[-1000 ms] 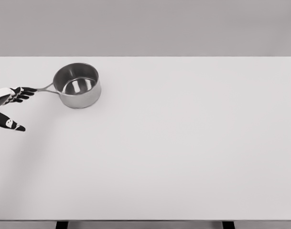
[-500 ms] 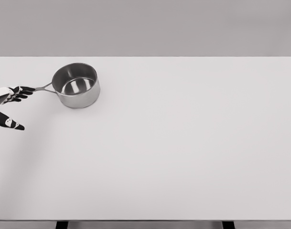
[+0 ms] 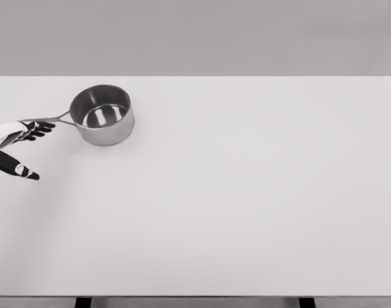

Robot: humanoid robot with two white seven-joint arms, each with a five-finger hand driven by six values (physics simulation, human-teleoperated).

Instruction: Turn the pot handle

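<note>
**Left hand at the pot handle, turn barely under way**

Seemingly little of the job was finished at this moment. From the head camera, the only view given, a shiny round stainless-steel saucepan (image 3: 103, 115) stood upright on the far left part of a wide, plain white table (image 3: 246, 212), close to the table's back edge and well apart from its front edge. The saucepan was empty, with its bright inner wall and base showing. Its thin metal handle (image 3: 52, 119) ran out from the left side of the pot, pointing toward the left border of the picture and lying almost level.

The left hand (image 3: 18, 131), white with dark fingers, came in from the left border and met the outer end of that handle. Its upper fingers (image 3: 41, 127) were stretched out along the near side of the handle and did not appear to be closed around it, though the hand was small and partly cut off by the frame, so this was a judgement. One dark digit (image 3: 18, 169) stuck out lower down, held apart from the others and hovering over the table rather than touching the pot.

The right arm did not appear anywhere in this view.

As for progress, the hand was still open beside the handle, and the handle pointed nearly straight left, so most of the swing appeared left to do.
</note>
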